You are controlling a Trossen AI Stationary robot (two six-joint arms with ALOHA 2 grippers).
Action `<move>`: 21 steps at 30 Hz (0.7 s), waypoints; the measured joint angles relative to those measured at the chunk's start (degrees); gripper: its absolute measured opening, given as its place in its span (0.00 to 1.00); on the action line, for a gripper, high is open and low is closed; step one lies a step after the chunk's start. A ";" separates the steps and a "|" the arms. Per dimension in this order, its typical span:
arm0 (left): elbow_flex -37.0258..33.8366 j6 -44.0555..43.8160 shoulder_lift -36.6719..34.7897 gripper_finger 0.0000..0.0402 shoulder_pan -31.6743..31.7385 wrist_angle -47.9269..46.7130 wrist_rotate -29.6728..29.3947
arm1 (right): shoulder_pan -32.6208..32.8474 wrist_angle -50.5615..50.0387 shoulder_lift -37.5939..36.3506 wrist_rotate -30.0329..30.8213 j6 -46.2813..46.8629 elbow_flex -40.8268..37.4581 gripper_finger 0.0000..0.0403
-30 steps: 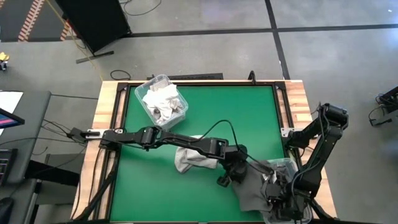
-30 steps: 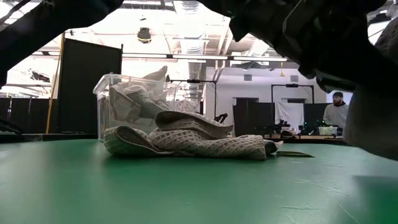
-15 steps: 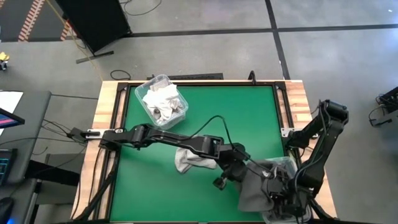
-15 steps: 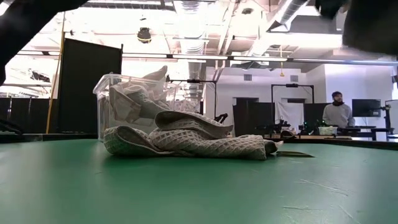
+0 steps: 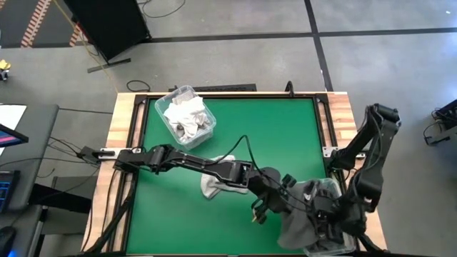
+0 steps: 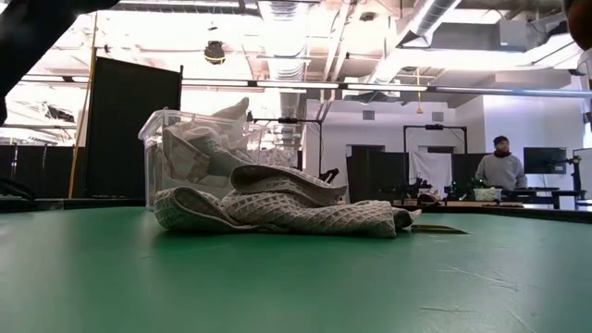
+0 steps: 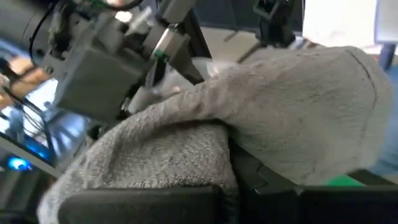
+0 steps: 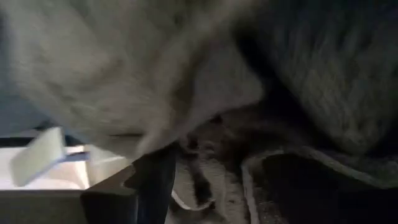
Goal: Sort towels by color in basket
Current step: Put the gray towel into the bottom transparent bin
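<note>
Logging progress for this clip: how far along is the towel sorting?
Done: white towels fill the far clear bin. In hand: both hands meet at the near-right bin, where a grey towel drapes over its edge. Left: the pale towel lying mid-table.

Crumpled towels lying on the green table before a clear bin

A white, dark-gridded waffle-weave cloth towel [image 6: 277, 208] is lying bunched on the green table surface [image 6: 296, 277], apart from the clear plastic bin [image 6: 176, 162] at its ten o'clock, which is holding more pale towels [image 6: 199, 148]. A person [image 6: 500, 171] is standing at three o'clock, far behind.
</note>
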 joint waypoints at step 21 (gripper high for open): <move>0.00 0.79 0.08 0.00 1.32 16.52 0.61 | 7.02 -4.00 -15.34 10.07 -1.79 0.11 0.66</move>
